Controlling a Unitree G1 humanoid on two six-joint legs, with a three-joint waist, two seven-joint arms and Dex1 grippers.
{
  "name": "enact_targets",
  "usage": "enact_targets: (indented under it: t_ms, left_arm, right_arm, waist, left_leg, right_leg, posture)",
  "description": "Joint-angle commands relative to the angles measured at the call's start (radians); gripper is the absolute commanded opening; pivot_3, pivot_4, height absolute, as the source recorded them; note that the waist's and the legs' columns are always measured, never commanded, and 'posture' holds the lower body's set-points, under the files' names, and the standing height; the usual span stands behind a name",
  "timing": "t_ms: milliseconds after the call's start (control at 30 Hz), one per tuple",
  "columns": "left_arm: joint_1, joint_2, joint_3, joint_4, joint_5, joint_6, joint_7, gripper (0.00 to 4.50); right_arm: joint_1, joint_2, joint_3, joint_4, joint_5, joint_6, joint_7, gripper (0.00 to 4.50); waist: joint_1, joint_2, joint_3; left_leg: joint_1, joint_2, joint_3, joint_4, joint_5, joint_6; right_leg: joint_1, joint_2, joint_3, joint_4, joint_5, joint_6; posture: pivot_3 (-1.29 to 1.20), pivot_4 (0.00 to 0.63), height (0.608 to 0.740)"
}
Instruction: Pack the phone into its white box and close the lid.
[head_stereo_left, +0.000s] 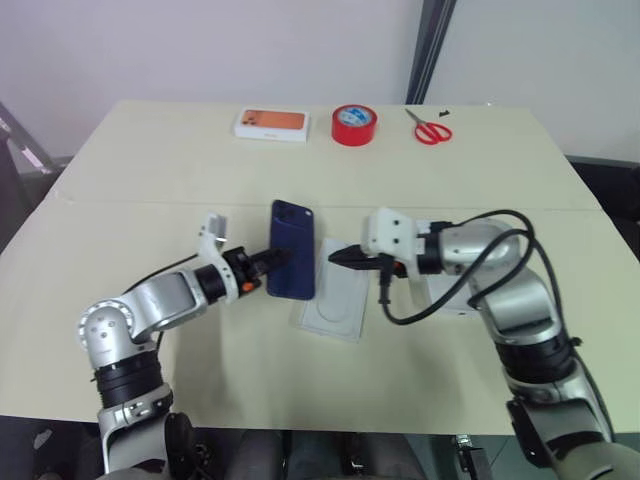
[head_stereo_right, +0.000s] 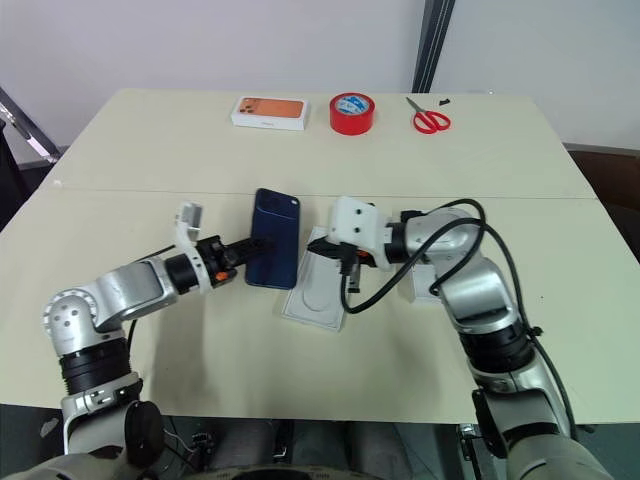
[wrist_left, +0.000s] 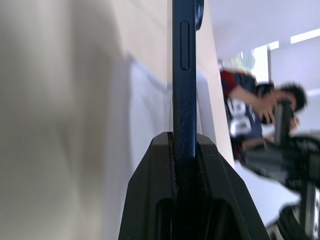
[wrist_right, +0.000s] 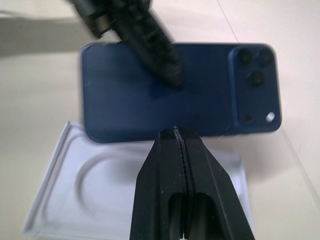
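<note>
Left eye view: the left claw (head_stereo_left: 268, 263) pinches the slim, glossy dark navy-blue phone (head_stereo_left: 291, 250) by one long edge, holding it above the pale bench (head_stereo_left: 180, 160), camera bump toward the far side. Just beside it lies the shallow white rectangular cardboard tray (head_stereo_left: 336, 300), flat on the bench. The right claw (head_stereo_left: 340, 259), fingers pressed together and holding nothing, hovers over the tray, pointing at the phone.
</note>
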Motion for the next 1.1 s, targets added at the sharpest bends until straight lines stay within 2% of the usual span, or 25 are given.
enact_targets:
  t_ms: [33, 267, 467, 700, 900, 1100]
  left_arm:
    - [0.015, 0.035, -0.113, -0.038, -0.073, -0.067, 0.013, 0.03]
    - [0.0, 0.049, -0.237, -0.002, -0.038, -0.154, -0.043, 0.03]
    - [-0.028, 0.059, -0.308, 0.041, 0.009, -0.158, -0.098, 0.03]
    - [-0.065, 0.088, -0.315, 0.059, 0.055, -0.162, -0.152, 3.1]
    - [-0.069, 0.183, -0.293, -0.011, 0.021, -0.151, -0.183, 3.1]
    - [-0.107, 0.342, -0.281, -0.106, 0.025, -0.134, -0.244, 3.1]
  right_arm:
    - [0.056, -0.036, -0.04, -0.053, 0.066, 0.018, -0.031, 0.0]
    - [0.163, -0.091, -0.034, -0.079, 0.097, 0.025, -0.114, 0.0]
    - [0.181, -0.115, -0.028, -0.079, 0.12, 0.019, -0.161, 0.0]
    - [0.186, -0.142, -0.018, -0.074, 0.137, 0.009, -0.186, 0.0]
    - [0.177, -0.167, -0.021, -0.052, 0.141, -0.002, -0.198, 0.0]
    - [0.16, -0.21, -0.008, -0.003, 0.112, -0.04, -0.211, 0.0]
  waist:
    - [0.003, 0.0, 0.0]
    - [0.004, 0.0, 0.0]
    - [0.005, 0.0, 0.0]
    - [0.005, 0.0, 0.0]
    - [0.004, 0.0, 0.0]
    - [0.004, 0.0, 0.0]
  left_leg:
    - [0.0, 0.0, 0.0, 0.0, 0.0, 0.0]
    - [-0.001, 0.0, 0.001, 0.001, 0.0, 0.0]
    - [-0.001, 0.0, 0.001, 0.001, 0.0, 0.0]
    - [-0.001, 0.0, 0.001, 0.001, 0.0, 0.0]
    - [-0.001, 0.0, 0.001, 0.001, 0.0, 0.0]
    - [-0.001, 0.0, 0.001, 0.001, 0.0, 0.0]
  right_leg:
    - [0.0, 0.0, 0.0, 0.0, 0.0, 0.0]
    - [0.0, 0.001, 0.0, 0.0, 0.0, 0.0]
    - [0.0, 0.001, 0.0, 0.0, 0.0, 0.0]
    - [0.0, 0.002, 0.0, 0.0, 0.0, 0.0]
    - [0.0, 0.002, 0.0, 0.0, 0.0, 0.0]
    - [0.0, 0.001, 0.0, 0.0, 0.0, 0.0]
  posture:
    - [0.0, 0.15, 0.74]
    - [0.0, 0.15, 0.74]
    - [0.0, 0.15, 0.74]
    - [0.0, 0.15, 0.74]
    - [0.0, 0.15, 0.74]
    - [0.0, 0.15, 0.74]
